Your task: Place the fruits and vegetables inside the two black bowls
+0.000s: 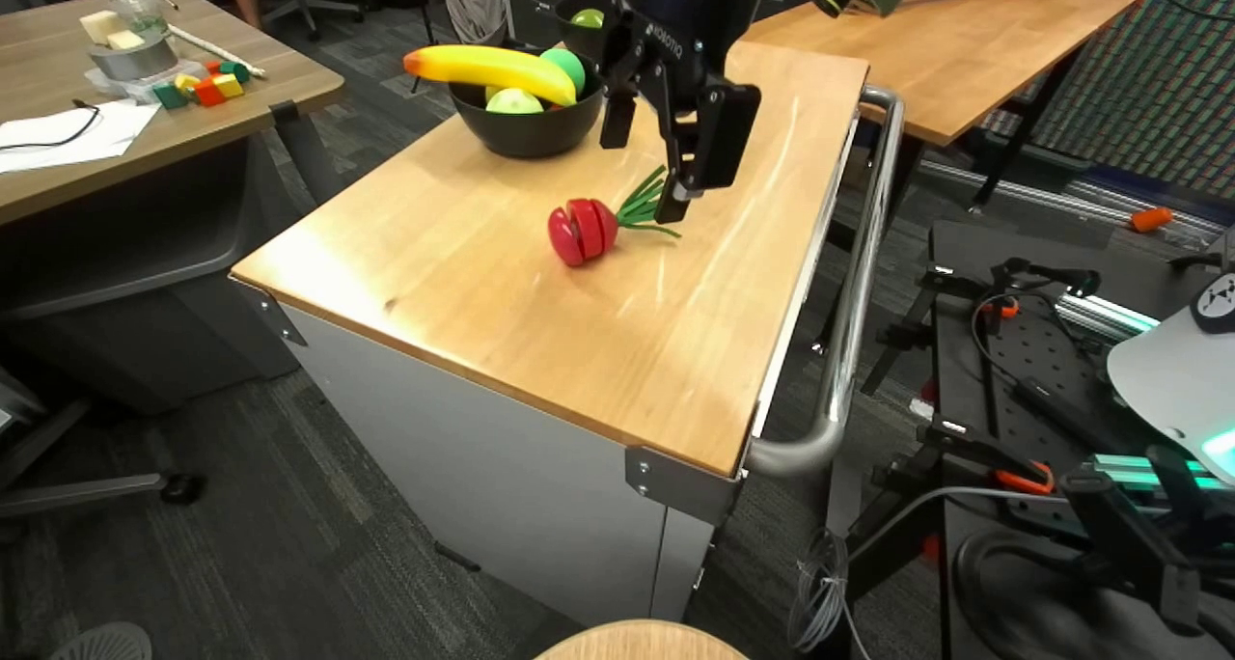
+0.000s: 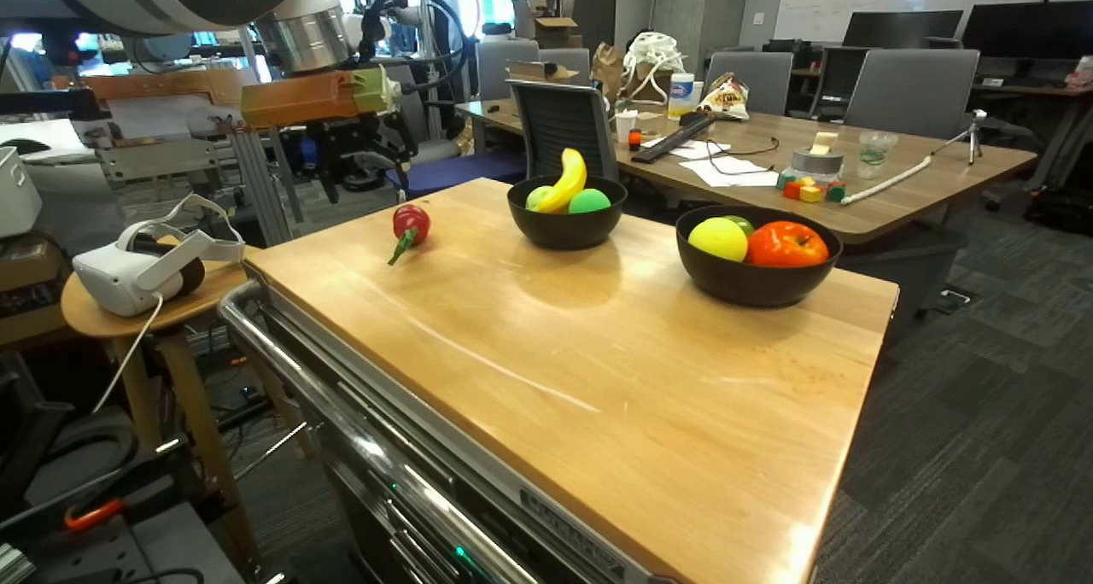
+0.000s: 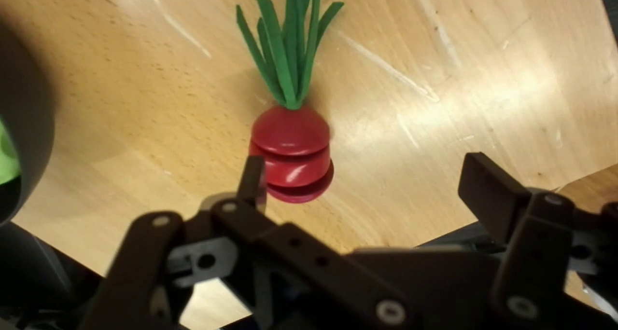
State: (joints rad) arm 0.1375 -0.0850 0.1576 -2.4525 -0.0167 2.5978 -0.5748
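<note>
A red sliced toy radish with green leaves lies on the wooden top; it shows in both exterior views (image 1: 583, 231) (image 2: 411, 224) and in the wrist view (image 3: 290, 144). My gripper (image 3: 367, 185) is open and empty above the top, its left finger overlapping the radish's edge in view; it also shows in both exterior views (image 1: 666, 163) (image 2: 369, 174). A black bowl (image 1: 526, 137) (image 2: 567, 232) holds a banana (image 1: 482, 66), a green fruit (image 2: 589, 201) and a pale green one (image 1: 514, 102). The other black bowl (image 2: 756, 283) holds a yellow fruit (image 2: 719, 240), a red-orange one (image 2: 786, 244) and a green one, partly hidden.
The wooden cart top (image 1: 463, 284) has a metal handle rail (image 1: 864, 284) along one side. The banana sticks out above its bowl's rim. In the wrist view that bowl's dark wall (image 3: 38, 98) stands at the left edge. A table (image 2: 931, 183) with blocks and papers stands beyond the cart.
</note>
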